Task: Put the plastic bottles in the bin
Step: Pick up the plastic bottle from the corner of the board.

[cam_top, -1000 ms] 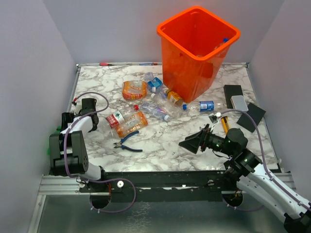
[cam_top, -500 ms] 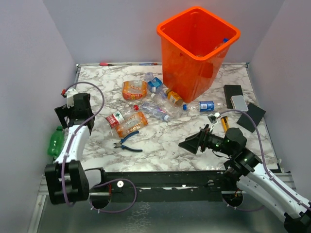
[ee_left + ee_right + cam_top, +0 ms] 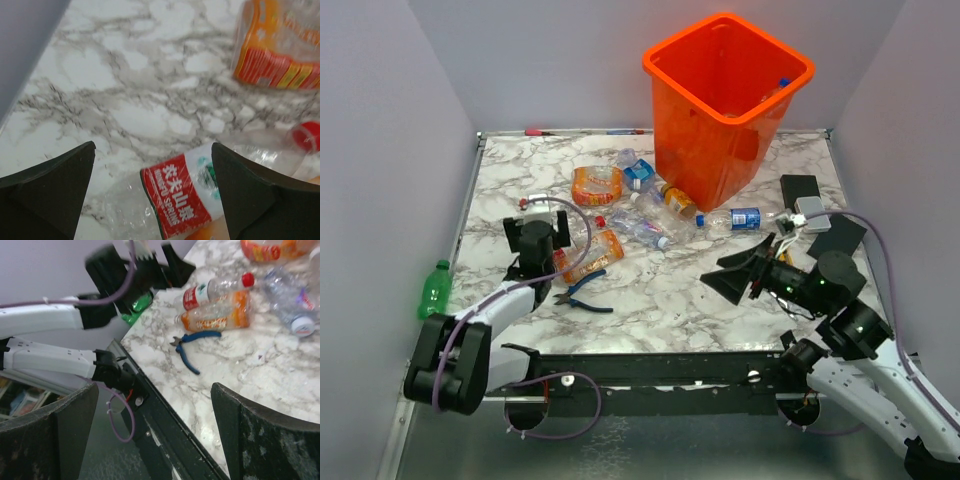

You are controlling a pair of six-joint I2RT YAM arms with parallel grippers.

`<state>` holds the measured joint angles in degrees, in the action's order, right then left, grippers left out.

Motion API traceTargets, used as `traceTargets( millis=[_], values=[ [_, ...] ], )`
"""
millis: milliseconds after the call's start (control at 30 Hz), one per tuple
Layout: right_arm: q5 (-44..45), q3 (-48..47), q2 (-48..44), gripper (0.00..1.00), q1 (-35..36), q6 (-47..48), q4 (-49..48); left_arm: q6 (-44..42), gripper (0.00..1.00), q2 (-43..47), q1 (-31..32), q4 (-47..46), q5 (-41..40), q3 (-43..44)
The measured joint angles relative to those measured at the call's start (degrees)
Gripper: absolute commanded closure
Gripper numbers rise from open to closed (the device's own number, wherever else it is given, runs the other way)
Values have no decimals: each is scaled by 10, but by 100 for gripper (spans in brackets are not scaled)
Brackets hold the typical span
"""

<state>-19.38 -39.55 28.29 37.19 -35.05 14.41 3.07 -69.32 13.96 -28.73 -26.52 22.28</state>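
The orange bin (image 3: 730, 110) stands at the back of the marble table, with one bottle (image 3: 775, 92) showing inside. Several plastic bottles lie in front of it: a crushed orange-labelled one (image 3: 597, 184), a blue-labelled one (image 3: 735, 219), a red-labelled one (image 3: 560, 243) and an orange one (image 3: 590, 255). My left gripper (image 3: 542, 240) hovers open just over the red-labelled bottle (image 3: 185, 200), its jaws (image 3: 152, 145) wide and empty. A green bottle (image 3: 435, 288) lies off the table's left edge. My right gripper (image 3: 720, 280) hangs open and empty over the middle right, its jaws (image 3: 154, 387) above the marble.
Blue-handled pliers (image 3: 582, 295) lie near the front, just below the orange bottle (image 3: 220, 315). Black and grey boxes (image 3: 802, 192) sit at the right edge beside the bin. The left arm's gripper (image 3: 135, 270) fills the upper left of the right wrist view.
My left arm has swung from the table's left edge near the green bottle rightward to above the red-labelled bottle. The right gripper has shifted slightly right and back. Both stayed open.
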Motion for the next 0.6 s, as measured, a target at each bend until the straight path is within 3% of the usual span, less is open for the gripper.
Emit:
traceTargets(
  millis=[100, 267, 600],
  values=[
    [40, -50, 5, 2, 0, 27, 23, -21, 1, -63, 8, -125, -4, -63],
    [108, -52, 34, 3, 0, 41, 50, -63, 1, -160, 11, -295, -13, -70],
    [329, -11, 218, 0, -1, 37, 52, -42, 1, -250, -34, -444, -20, -85]
  ],
)
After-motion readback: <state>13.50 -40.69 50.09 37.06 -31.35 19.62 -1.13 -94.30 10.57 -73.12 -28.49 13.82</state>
